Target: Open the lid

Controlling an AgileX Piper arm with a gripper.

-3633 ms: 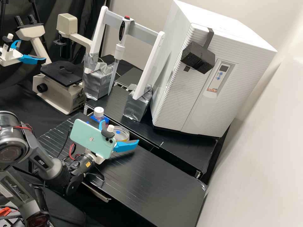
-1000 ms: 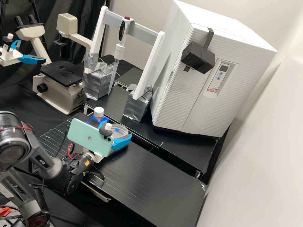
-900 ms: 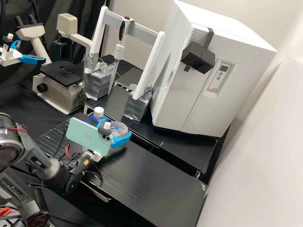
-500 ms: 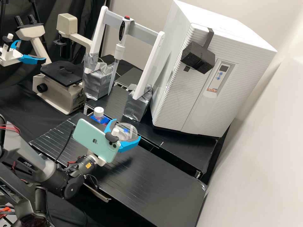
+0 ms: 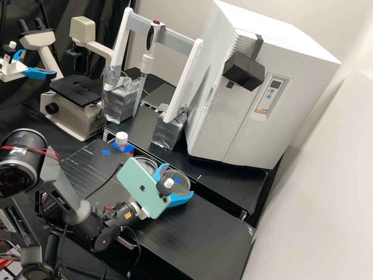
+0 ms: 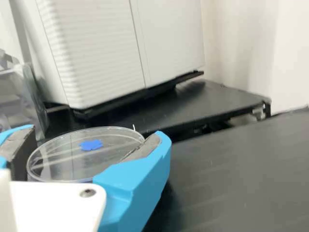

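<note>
In the high view my gripper (image 5: 179, 180) is shut on the clear round lid (image 5: 182, 184), a blue finger at either side of its rim. The lid, with a blue mark on top, is held apart from the dish, nearer the bench's right part. Behind the phone mounted on my wrist, the clear round dish (image 5: 147, 162) stands partly hidden on the bench. In the wrist view my gripper (image 6: 91, 136) has the same lid (image 6: 72, 162) between its fingers, the blue mark showing through the clear plastic.
A bottle with a white cap (image 5: 121, 138) stands behind the dish. On the raised rear shelf (image 5: 217, 186) are a pipette on a white frame (image 5: 182, 83) and a large white incubator (image 5: 217, 128). A microscope (image 5: 74, 112) is at the left, and a blue mark (image 5: 106, 152) lies on the bench.
The fingers, wide open around the dish earlier, have shut on the lid. It has come off the dish and moved with my gripper to the right and towards the bench's front, uncovering part of the dish.
</note>
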